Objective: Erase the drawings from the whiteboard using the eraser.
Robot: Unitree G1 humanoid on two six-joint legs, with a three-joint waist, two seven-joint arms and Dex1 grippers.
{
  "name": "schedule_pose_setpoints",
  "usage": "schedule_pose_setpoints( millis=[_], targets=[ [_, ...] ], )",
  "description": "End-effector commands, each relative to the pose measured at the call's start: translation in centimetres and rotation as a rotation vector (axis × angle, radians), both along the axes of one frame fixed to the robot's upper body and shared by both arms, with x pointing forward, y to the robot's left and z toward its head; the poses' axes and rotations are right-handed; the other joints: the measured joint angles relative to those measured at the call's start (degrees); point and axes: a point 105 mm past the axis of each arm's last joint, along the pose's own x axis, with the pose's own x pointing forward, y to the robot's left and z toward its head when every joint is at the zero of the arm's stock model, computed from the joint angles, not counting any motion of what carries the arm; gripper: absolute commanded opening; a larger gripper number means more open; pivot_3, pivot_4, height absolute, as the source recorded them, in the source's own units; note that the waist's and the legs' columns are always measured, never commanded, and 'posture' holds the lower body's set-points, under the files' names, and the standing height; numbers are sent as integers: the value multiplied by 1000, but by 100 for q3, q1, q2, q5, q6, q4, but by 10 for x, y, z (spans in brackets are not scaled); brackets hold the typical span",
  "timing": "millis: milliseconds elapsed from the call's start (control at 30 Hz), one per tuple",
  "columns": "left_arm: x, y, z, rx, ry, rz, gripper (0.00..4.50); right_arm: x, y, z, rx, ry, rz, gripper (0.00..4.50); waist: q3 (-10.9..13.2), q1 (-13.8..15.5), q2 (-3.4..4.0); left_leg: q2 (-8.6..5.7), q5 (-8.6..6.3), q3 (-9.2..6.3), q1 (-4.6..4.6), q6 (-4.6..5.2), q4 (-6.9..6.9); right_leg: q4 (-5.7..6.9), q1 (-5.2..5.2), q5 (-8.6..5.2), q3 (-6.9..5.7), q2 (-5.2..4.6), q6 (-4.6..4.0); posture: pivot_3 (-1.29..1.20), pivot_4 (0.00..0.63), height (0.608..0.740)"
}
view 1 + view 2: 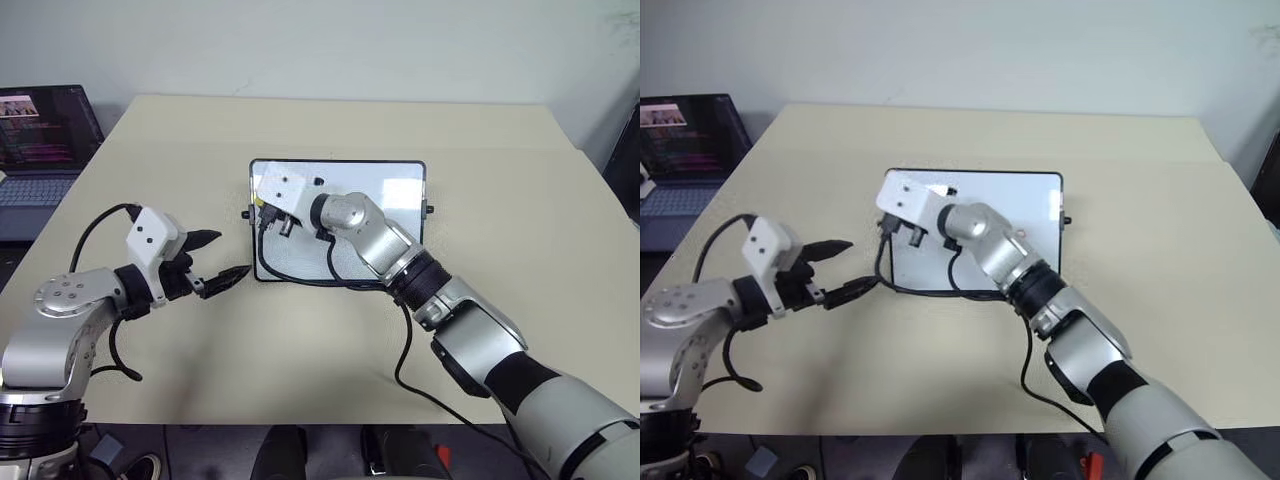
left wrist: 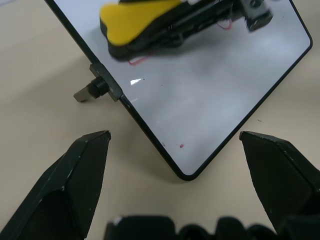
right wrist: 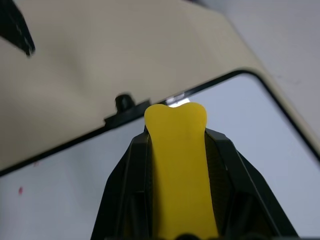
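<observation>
On a beige table (image 1: 300, 380) lies one whiteboard (image 1: 385, 190), and the right gripper (image 3: 175, 150), pinching the one yellow eraser (image 3: 176, 165), is over its left end. Erasing looks partly done: red drawings (image 2: 140, 61) remain by the eraser, perhaps two, plus specks. The left gripper (image 1: 222, 258) hangs spread beside the board, empty.

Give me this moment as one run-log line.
right gripper: shut on eraser, over whiteboard left end | left gripper: open, empty, beside board | red drawings: some remain
</observation>
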Motion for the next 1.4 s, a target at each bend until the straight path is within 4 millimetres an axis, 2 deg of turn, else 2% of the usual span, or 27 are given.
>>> schedule_pose_setpoints(
  millis=[33,100,167,300,367,600,700,733,900,967,1067,1233,1400],
  targets=[
    [1,-4,10,15,-43,-20,4500,0,-3,-6,-83,4,37,1068,-1,1,-2,0,0,0,1,0,0,1,0,0,0,0,0,0,150,740],
    [2,-5,10,15,-44,-24,4500,-4,-5,-15,-118,29,61,1068,-1,1,-2,0,0,-1,4,0,3,9,0,0,0,0,0,0,150,740],
    [1,-6,9,15,-41,-32,4500,-1,-7,-14,-118,3,47,1068,-2,-1,-2,0,0,-1,9,0,7,22,0,0,-1,0,0,0,150,740],
    [0,-8,7,23,-28,-48,4500,10,-8,14,-30,-115,-27,1068,-1,-4,-2,0,2,-2,15,0,17,48,0,0,-1,1,0,0,150,740],
    [0,-9,6,21,-25,-57,4500,12,-8,19,-14,-128,-38,1068,-1,-3,-1,-1,2,-3,16,0,25,61,0,-1,-1,2,0,0,150,740],
    [0,-13,4,17,-21,-74,4500,-1,-18,-25,-201,20,58,1067,-1,-2,-1,-2,2,-5,16,1,50,77,1,-1,-1,3,0,0,150,740],
    [0,-14,3,16,-19,-77,4500,-7,-20,-31,-249,36,92,1067,-1,-2,-1,-2,2,-5,16,1,58,83,1,-1,-1,4,0,0,150,740],
    [0,-14,3,16,-18,-78,4500,-6,-20,-29,-243,24,88,1067,0,-3,-1,-2,2,-6,16,1,63,87,1,-1,-1,4,0,0,150,740],
    [0,-15,3,14,-20,-83,4500,11,-17,10,-113,-141,-21,1066,1,-5,0,0,2,-11,15,1,88,103,3,2,-4,7,-5,0,150,740],
    [0,-15,2,16,-20,-84,4500,14,-18,15,-100,-157,-38,1066,1,-1,0,-1,2,-10,14,1,91,104,3,4,-3,7,-7,0,150,740],
    [0,-16,2,14,-23,-84,4500,12,-23,-5,-186,-96,-6,1066,0,4,-1,-1,2,-10,11,1,90,98,3,4,-4,7,-7,0,150,740],
    [-1,-18,0,14,-15,-92,4500,2,-26,-27,-274,-28,57,1066,0,0,0,0,1,-9,11,2,87,94,3,3,-3,7,-7,0,150,740],
    [-2,-17,1,14,-15,-90,4500,-1,-24,-21,-271,-53,68,1066,0,-2,0,0,2,-10,14,2,90,100,4,3,-4,8,-7,0,150,740]
  ],
)
